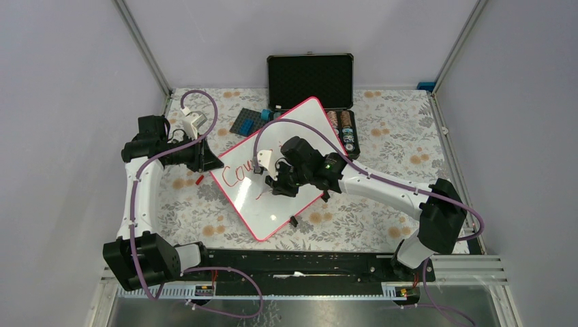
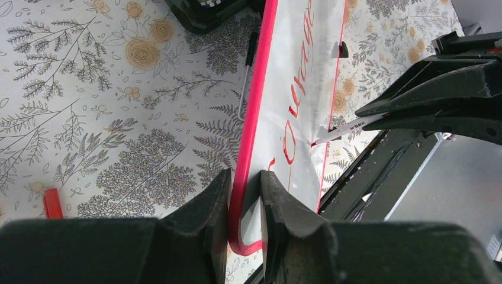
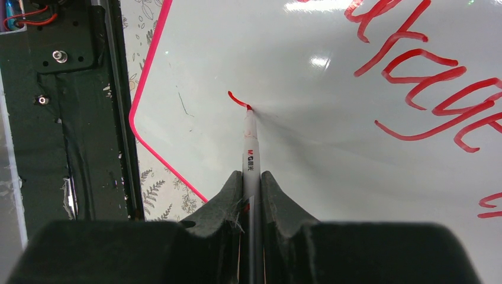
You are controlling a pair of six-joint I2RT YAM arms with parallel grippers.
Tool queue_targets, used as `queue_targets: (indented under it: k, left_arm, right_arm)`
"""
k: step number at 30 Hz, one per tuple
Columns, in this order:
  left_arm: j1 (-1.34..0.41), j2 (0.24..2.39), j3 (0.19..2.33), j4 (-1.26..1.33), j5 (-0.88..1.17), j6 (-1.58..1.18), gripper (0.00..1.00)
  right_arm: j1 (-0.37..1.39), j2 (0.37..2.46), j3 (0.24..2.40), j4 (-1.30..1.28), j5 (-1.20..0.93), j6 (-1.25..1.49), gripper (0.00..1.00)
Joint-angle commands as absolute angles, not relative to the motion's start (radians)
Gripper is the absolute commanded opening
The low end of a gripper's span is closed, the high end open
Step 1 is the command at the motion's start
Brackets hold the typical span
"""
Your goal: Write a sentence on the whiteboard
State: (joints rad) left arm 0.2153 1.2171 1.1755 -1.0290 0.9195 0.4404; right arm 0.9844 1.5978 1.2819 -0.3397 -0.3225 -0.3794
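Note:
The whiteboard lies tilted on the floral table, pink-red frame all round. Red writing reads "Courage" on its first line; it also shows in the left wrist view and the right wrist view. My left gripper is shut on the board's left corner edge. My right gripper is shut on a white marker, its red tip touching the board at the end of a short new red stroke below the first line. The marker also shows in the left wrist view.
An open black case with round items stands behind the board. A dark blue plate lies beside it. A red marker cap lies on the cloth left of the board, also in the left wrist view. The black rail runs along the near edge.

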Motion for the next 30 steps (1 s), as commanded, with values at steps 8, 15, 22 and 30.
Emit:
queue_targets:
  k: [8,15,22,30]
  left_arm:
    - [0.21,1.217,1.163,-0.998,0.898,0.465,0.01]
    - [0.21,1.217,1.164,-0.998,0.896,0.464,0.01]
    - [0.21,1.216,1.162,-0.998,0.896,0.466,0.01]
    - [0.21,1.213,1.163,-0.998,0.896,0.467,0.01]
  right_arm:
    - [0.983,1.61,1.332,-0.319,-0.293,-0.39,0.0]
    - [0.994,1.617,1.336,-0.321,-0.295,-0.391,0.0]
    - [1.006,1.623,1.342,-0.323,-0.293,-0.39,0.0]
    - [1.02,1.633,1.341,-0.325,-0.291,-0.39,0.0]
